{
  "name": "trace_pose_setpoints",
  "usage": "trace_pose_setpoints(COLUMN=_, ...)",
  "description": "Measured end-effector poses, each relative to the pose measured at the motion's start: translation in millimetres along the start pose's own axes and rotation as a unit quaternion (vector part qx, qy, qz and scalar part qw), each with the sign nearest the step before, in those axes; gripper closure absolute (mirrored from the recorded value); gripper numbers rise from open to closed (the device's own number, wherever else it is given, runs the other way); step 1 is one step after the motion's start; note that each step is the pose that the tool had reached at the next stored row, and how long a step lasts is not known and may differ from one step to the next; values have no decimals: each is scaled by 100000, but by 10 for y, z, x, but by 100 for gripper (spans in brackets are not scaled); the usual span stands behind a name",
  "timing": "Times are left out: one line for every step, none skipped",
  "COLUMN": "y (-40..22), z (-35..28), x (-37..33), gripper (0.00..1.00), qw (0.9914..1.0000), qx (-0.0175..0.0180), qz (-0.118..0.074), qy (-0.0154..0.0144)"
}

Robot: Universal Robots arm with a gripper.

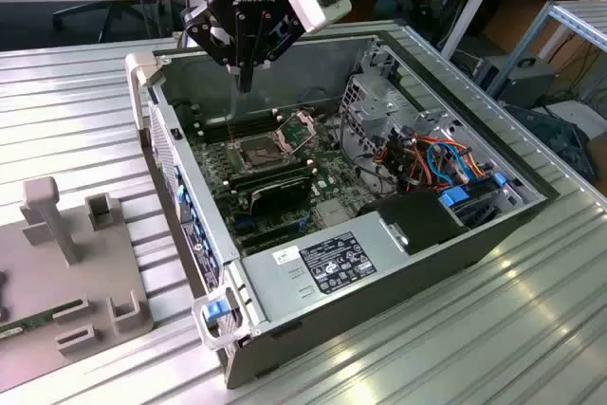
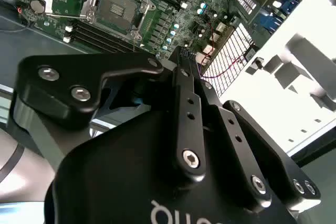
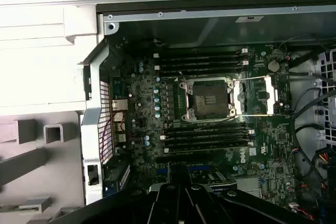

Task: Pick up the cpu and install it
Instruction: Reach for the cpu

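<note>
A ribbed metal table carries an open computer case lying on its side. Beside it, on the exterior view's left, sits a grey fixture with upright posts and slots.

Inside the case a silver power box lies along the near wall, and a tangle of orange and blue cables fills the end on the exterior view's right. The green board covers the floor of the case. Long black memory sticks lie in rows on either side of the square socket. The socket's bed is dark and uncovered, and its hinged plate is swung open and lies just beside it.

The gripper hangs over the far part of the case, well above the board and apart from the socket, with nothing between it and the socket. Its jaws are together, the tips meeting in the second wrist view.

I cannot tell where the cpu lies or which way it points.
</note>
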State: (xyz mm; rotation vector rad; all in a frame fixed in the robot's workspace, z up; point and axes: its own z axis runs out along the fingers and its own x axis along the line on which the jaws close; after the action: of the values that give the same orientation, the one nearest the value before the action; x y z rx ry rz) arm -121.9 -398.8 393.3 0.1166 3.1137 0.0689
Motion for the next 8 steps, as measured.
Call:
trace_pose_setpoints(y=0, z=0, x=0, gripper=89, qw=100000, qx=-1, qz=-2, qy=-1)
trace_pose_setpoints(y=0, z=0, x=0, gripper=89, qw=100000, qx=1, qz=-1, qy=0)
trace_pose_setpoints(y=0, z=0, x=0, gripper=89, qw=100000, qx=2, qz=1, qy=1)
trace_pose_setpoints(y=0, z=0, x=0, gripper=89, qw=100000, qx=3, qz=0, qy=1)
trace_pose_setpoints(y=0, z=0, x=0, gripper=89, qw=100000, qx=-1, qz=-1, qy=1)
trace_pose_setpoints(y=0, z=0, x=0, gripper=89, qw=100000, qx=0, qz=1, qy=-1)
trace_pose_setpoints(y=0, z=0, x=0, gripper=89, qw=100000, qx=2, qz=0, qy=-3)
trace_pose_setpoints(y=0, z=0, x=0, gripper=89, qw=100000, qx=0, qz=0, qy=0)
